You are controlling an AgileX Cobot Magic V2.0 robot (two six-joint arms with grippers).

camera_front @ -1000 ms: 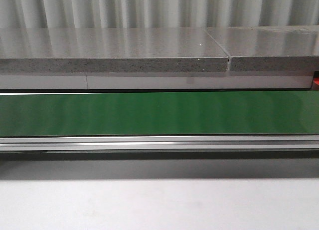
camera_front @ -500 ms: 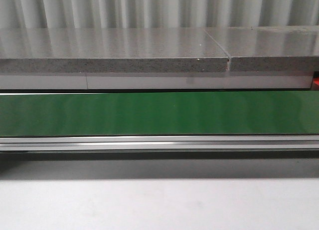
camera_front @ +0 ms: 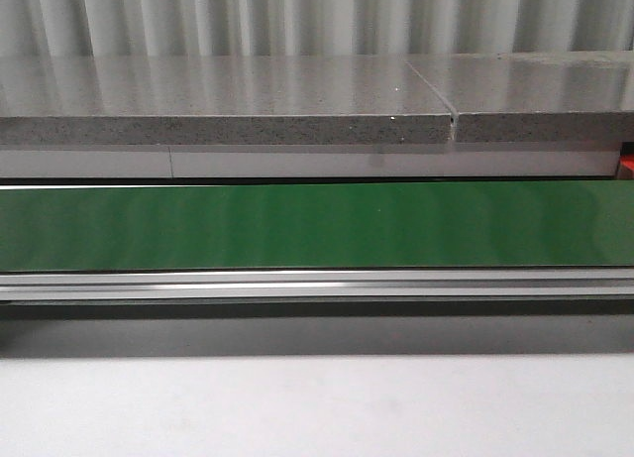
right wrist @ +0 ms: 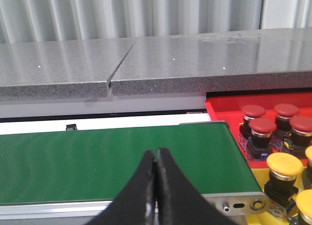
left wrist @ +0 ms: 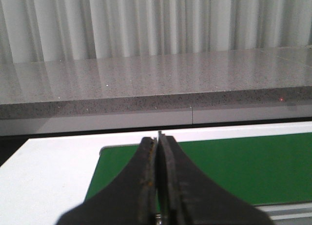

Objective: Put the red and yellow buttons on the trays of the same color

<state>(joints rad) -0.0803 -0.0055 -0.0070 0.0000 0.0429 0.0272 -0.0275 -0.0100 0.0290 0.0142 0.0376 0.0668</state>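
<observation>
The green conveyor belt [camera_front: 317, 224] runs across the front view with no buttons on it. In the right wrist view, several red buttons [right wrist: 263, 127] sit in the red tray [right wrist: 224, 108] and yellow buttons [right wrist: 285, 164] sit in the yellow tray [right wrist: 258, 173] past the belt's end. My right gripper [right wrist: 156, 152] is shut and empty over the belt [right wrist: 97, 156]. My left gripper [left wrist: 158, 137] is shut and empty over the belt's other end [left wrist: 234, 161]. Neither gripper shows in the front view.
A grey stone ledge [camera_front: 228, 105] runs behind the belt, with a corrugated wall behind it. The belt's metal rail [camera_front: 317, 284] lies along its near side, and a white table surface [camera_front: 317, 407] in front. A sliver of the red tray [camera_front: 627, 165] shows at the far right.
</observation>
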